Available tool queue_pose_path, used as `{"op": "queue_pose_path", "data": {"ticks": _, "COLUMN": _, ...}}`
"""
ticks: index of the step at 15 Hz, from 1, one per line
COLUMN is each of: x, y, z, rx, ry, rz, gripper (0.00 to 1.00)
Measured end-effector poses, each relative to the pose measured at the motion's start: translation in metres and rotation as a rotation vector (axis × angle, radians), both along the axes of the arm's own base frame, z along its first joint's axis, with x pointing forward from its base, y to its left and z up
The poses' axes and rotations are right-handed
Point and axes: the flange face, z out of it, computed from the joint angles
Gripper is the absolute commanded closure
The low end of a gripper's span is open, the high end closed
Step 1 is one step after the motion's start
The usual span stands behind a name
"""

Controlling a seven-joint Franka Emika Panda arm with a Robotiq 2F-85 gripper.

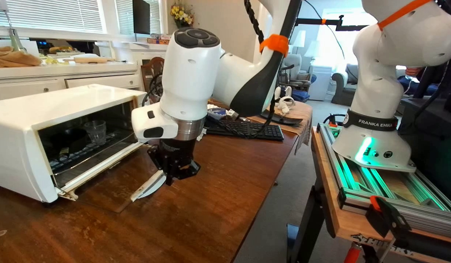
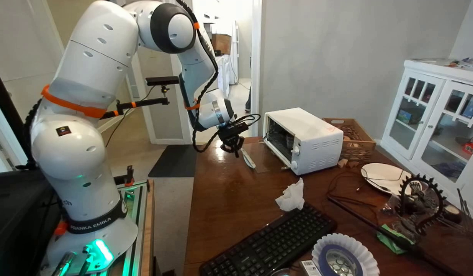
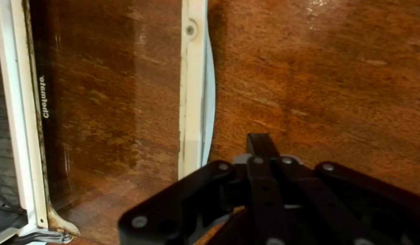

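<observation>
My gripper (image 1: 169, 179) points down over the wooden table, its dark fingers shut together with nothing between them. Closest to it is the pale handle edge (image 3: 192, 102) of a toaster oven's lowered door, lying left of the fingertips in the wrist view; a strip of wood shows between them there. The white toaster oven (image 2: 303, 142) stands open-fronted, its glass door (image 3: 94, 102) folded out over the table. Inside, an exterior view shows a clear glass (image 1: 96, 131) and a dark pan (image 1: 69, 140) on the rack. The gripper hides part of the door edge in that view.
A black keyboard (image 2: 274, 239) and a crumpled white tissue (image 2: 292, 195) lie on the table. Beyond the oven sits a woven basket (image 2: 353, 140). A white plate (image 2: 385, 178), cables and a blue-and-white round item (image 2: 341, 260) occupy the side away from the arm.
</observation>
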Motion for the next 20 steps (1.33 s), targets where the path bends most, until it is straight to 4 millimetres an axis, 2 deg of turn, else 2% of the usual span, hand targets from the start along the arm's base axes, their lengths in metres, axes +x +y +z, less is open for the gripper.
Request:
{"op": "queue_pose_path", "data": {"ticks": 12, "x": -0.009, "y": -0.016, "z": -0.017, "rx": -0.02, "ry": -0.146, "rz": -0.03, "gripper": 1.0}}
{"op": "queue_pose_path", "data": {"ticks": 20, "x": 0.003, "y": -0.03, "z": -0.034, "rx": -0.017, "ry": -0.194, "rz": -0.026, "gripper": 1.0}}
